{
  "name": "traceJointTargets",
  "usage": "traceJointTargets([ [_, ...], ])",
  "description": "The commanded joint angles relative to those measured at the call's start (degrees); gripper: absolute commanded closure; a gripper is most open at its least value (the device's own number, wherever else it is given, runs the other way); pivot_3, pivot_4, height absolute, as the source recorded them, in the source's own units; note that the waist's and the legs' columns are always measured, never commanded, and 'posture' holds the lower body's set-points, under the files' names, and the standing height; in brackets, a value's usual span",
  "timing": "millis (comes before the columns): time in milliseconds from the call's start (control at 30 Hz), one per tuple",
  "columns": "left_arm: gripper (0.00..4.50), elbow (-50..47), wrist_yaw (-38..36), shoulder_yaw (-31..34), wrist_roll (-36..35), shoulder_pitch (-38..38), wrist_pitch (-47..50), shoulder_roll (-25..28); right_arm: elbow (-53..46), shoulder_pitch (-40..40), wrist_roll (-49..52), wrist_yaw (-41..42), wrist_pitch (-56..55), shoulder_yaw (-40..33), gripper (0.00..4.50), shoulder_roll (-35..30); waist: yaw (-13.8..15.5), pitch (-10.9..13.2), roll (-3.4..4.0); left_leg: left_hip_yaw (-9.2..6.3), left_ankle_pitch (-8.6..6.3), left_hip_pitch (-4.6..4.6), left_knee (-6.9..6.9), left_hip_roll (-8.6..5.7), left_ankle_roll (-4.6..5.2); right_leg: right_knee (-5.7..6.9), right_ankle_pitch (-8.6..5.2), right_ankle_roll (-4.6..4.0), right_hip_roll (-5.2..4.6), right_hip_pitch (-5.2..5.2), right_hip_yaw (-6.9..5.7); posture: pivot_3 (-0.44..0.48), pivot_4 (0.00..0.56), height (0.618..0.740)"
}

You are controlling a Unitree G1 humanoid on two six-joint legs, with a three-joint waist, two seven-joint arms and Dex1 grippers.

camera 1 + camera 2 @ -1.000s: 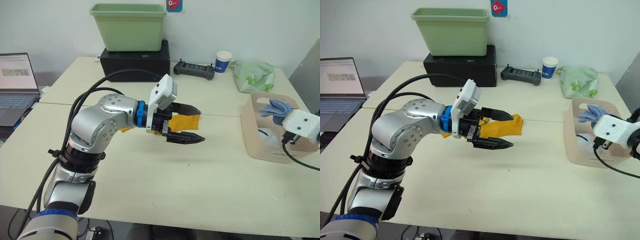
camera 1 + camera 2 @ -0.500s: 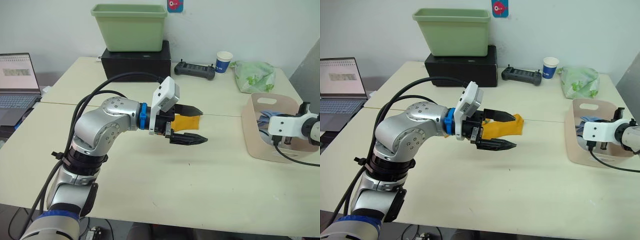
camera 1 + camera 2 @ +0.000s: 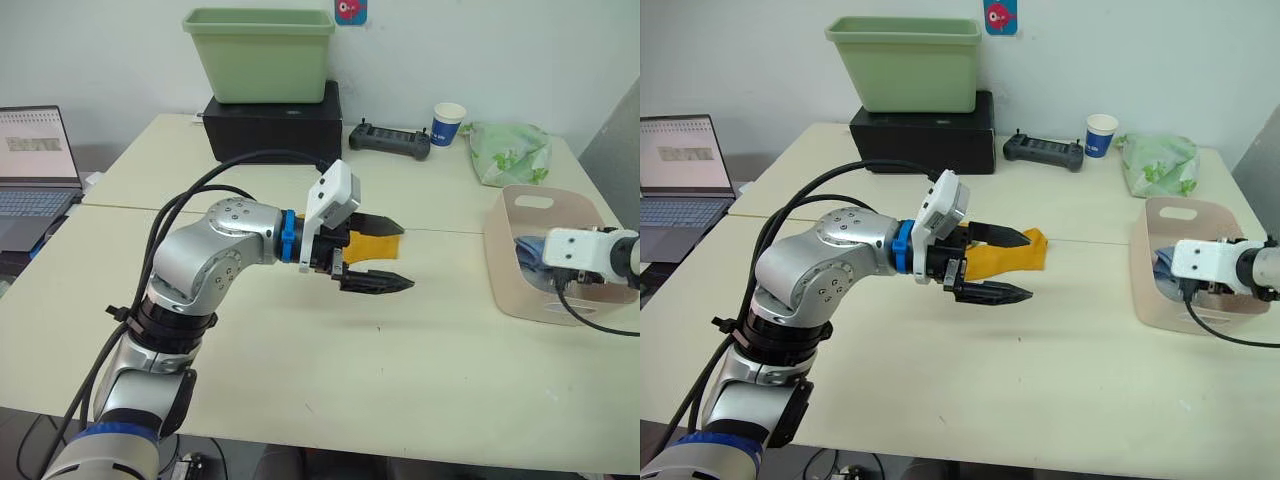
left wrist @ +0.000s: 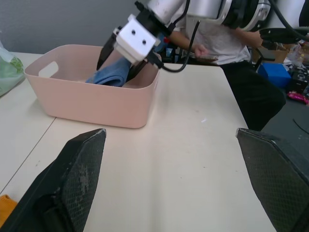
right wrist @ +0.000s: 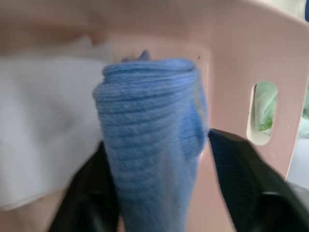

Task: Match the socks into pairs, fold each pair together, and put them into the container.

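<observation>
Socks, light blue knit pair, rolled together [image 5: 149, 140]: being let go between the two opening black fingers of the right gripper [image 4: 117, 57], inside the pale pink rectangular plastic basin with cut-out handle slots [image 3: 520, 285]. Fingers open around the roll on both sides. White soft fabric [image 5: 46, 125] lies in the basin directly beside the blue roll, touching it.

Socks, mustard orange fabric [image 3: 1015, 255]: flat on the cream table [image 3: 400, 370], just behind the left gripper [image 3: 1000, 264], partly hidden by it. Left gripper hovers above the tabletop, fingers spread wide and holding nothing, tips pointing toward the basin.

Beyond the right gripper, at the table's far side: green-patterned cloth bundle [image 3: 510, 152], blue-and-white paper cup [image 3: 447, 123], black handheld controller [image 3: 388, 140].

Beyond the left gripper: black box [image 3: 270, 122] bearing a taller light green plastic tub [image 3: 257, 55]. Open laptop [image 3: 35, 170] well to the left arm's outer side.

Person seated in a white shirt and dark trousers [image 4: 227, 53] past the basin, in the left wrist view.
</observation>
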Motion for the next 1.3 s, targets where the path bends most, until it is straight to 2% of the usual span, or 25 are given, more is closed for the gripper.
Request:
traceJointTargets([
  [33, 0.00, -1.0, -0.5, 0.2, 0.2, -0.2, -1.0, 0.1, -4.3, 0.1, 4.3, 4.2, 4.4, -4.7, 0.44, -2.7, 0.0, 0.0, 0.00, -0.05, 0.00, -0.01, 0.00, 0.00, 0.00, 0.00, 0.00, 0.00, 0.00, 0.01, -0.05, 0.000, 0.150, 0.696],
  [67, 0.00, -1.0, -0.5, 0.2, 0.2, -0.2, -1.0, 0.2, -5.4, 1.1, 5.6, 5.4, 5.7, -5.9, 0.05, -3.2, 0.0, 0.0, 0.00, -0.07, 0.00, 0.00, 0.00, 0.00, 0.01, -0.01, 0.00, 0.00, 0.00, 0.03, -0.07, 0.000, 0.150, 0.696],
  [333, 0.00, -1.0, -0.8, 0.5, 0.3, 0.1, -0.9, 0.8, -11.7, 6.0, 14.0, 10.9, 16.7, -16.1, 0.05, -7.0, 0.0, 0.0, 0.02, -0.08, -0.01, 0.01, 0.02, -0.02, 0.01, -0.02, 0.00, 0.00, -0.02, 0.08, -0.07, 0.000, 0.150, 0.696],
  [533, 0.00, -0.9, -1.3, 0.5, 0.5, 0.1, -1.1, 1.0, -11.1, 8.1, 14.2, 9.0, 17.7, -19.8, 0.05, -7.4, 0.0, 0.0, 0.02, -0.10, -0.01, 0.06, 0.02, -0.01, 0.02, -0.03, 0.00, 0.00, 0.00, 0.15, -0.09, 0.000, 0.150, 0.696],
  [633, 0.00, -0.9, -1.3, 1.1, 0.6, 0.4, -0.8, 1.7, -11.3, 7.7, 16.0, 7.4, 19.1, -21.5, 0.05, -6.2, 0.0, 0.0, 0.02, -0.07, -0.01, 0.06, 0.02, -0.02, 0.02, -0.03, 0.00, 0.00, 0.00, 0.14, -0.06, 0.000, 0.150, 0.696],
  [733, 0.00, -1.2, -0.8, 2.7, 0.5, 1.5, -0.7, 3.3, -14.5, 6.3, 21.8, 7.0, 26.0, -24.4, 0.05, -3.8, -0.1, 0.0, 0.02, -0.09, -0.01, 0.07, 0.02, -0.01, 0.02, -0.02, 0.00, 0.00, 0.01, 0.14, -0.07, 0.000, 0.150, 0.696],
  [900, 0.00, -3.1, 1.9, 10.1, 1.0, 8.0, -3.2, 8.2, -25.4, 2.1, 33.4, -0.3, 39.1, -29.7, 0.05, 5.3, -0.3, 0.0, 0.04, -0.18, -0.01, 0.12, 0.00, 0.07, 0.01, 0.06, 0.00, 0.00, 0.08, 0.15, -0.10, 0.000, 0.150, 0.696],
  [1033, 0.00, -4.2, 6.3, 17.9, 2.0, 15.3, -4.5, 12.4, -34.8, -0.1, 37.3, -8.4, 41.2, -26.1, 0.05, 14.4, -0.1, 0.0, 0.03, -0.23, -0.01, 0.12, 0.01, 0.06, 0.01, 0.06, 0.00, 0.00, 0.07, 0.19, -0.14, 0.000, 0.150, 0.696],
  [1167, 0.00, -5.0, 9.8, 25.7, 5.3, 27.7, -7.6, 15.9, -40.5, 3.4, 34.9, -13.0, 36.7, -17.6, 0.05, 21.3, 0.0, 0.0, 0.02, -0.22, -0.02, 0.06, -0.02, 0.05, 0.02, -0.06, 0.00, 0.01, 0.02, 0.17, -0.16, 0.000, 0.150, 0.696],
  [1233, 0.00, -4.7, 13.0, 28.9, 8.4, 33.8, -12.0, 15.0, -41.1, 4.7, 34.6, -15.6, 36.7, -14.4, 0.05, 24.5, 0.1, 0.0, 0.01, -0.22, -0.02, 0.03, -0.02, 0.05, 0.02, -0.07, 0.00, 0.01, -0.01, 0.15, -0.17, 0.000, 0.150, 0.696],
  [1300, 0.00, -4.9, 16.3, 33.5, 7.7, 39.7, -11.6, 12.6, -41.8, 7.3, 31.0, -16.9, 32.4, -9.1, 0.05, 26.5, 0.1, 0.0, 0.00, -0.23, -0.02, 0.03, -0.01, 0.04, 0.02, -0.04, 0.00, 0.01, -0.06, 0.15, -0.16, 0.000, 0.150, 0.696],
])
